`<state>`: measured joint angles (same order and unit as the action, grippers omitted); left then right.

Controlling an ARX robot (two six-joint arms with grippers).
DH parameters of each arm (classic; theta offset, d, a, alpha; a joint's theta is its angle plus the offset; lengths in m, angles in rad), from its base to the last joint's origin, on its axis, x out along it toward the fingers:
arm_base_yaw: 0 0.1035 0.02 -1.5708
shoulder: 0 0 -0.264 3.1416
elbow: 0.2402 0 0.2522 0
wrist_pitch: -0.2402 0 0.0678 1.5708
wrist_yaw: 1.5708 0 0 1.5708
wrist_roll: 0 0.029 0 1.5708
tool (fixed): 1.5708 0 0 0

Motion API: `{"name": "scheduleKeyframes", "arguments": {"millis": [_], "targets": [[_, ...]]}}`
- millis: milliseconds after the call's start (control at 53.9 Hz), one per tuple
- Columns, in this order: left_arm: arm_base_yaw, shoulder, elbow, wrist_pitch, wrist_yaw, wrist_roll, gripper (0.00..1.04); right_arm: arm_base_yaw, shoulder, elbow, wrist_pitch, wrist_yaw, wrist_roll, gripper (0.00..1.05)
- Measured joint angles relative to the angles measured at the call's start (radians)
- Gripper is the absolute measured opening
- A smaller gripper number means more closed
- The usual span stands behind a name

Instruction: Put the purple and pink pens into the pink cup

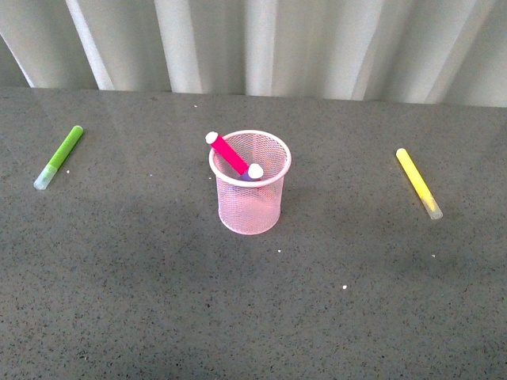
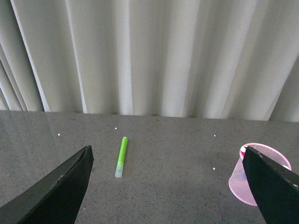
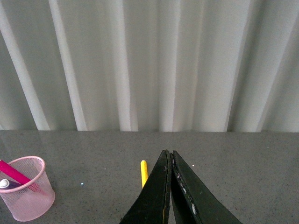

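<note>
The pink cup (image 1: 250, 184) stands upright at the middle of the grey table. The pink pen (image 1: 228, 153) leans inside it, its whitish cap over the far left rim. The purple pen (image 1: 252, 173) is inside too; only its whitish end and a bit of purple show. Neither gripper shows in the front view. My left gripper (image 2: 168, 161) is open and empty above the table, the cup (image 2: 243, 184) by its one finger. My right gripper (image 3: 169, 156) is shut and empty; the cup (image 3: 27, 196) with the pink pen (image 3: 14, 172) lies off to one side.
A lime-green marker (image 1: 59, 157) lies at the table's far left, also in the left wrist view (image 2: 121, 156). A yellow marker (image 1: 418, 183) lies at the right, partly hidden behind the right gripper's fingers (image 3: 144, 172). White curtains hang behind the table's far edge.
</note>
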<state>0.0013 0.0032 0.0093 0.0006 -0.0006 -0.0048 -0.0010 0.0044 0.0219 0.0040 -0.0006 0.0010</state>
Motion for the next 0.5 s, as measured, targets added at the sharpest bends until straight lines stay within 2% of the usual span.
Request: {"name": "scheduleKeyframes", "arguments": {"millis": [186,315,501], "targets": [[0.000,0.000,0.000,0.000,0.000,0.000,0.98,0.000,0.000,0.000,-0.002,0.000,0.000,0.04],[0.000,0.000,0.000,0.000,0.000,0.000,0.98,0.000,0.000,0.000,-0.002,0.000,0.000,0.33],[0.000,0.000,0.000,0.000,0.000,0.000,0.98,0.000,0.000,0.000,-0.002,0.000,0.000,0.61]]}}
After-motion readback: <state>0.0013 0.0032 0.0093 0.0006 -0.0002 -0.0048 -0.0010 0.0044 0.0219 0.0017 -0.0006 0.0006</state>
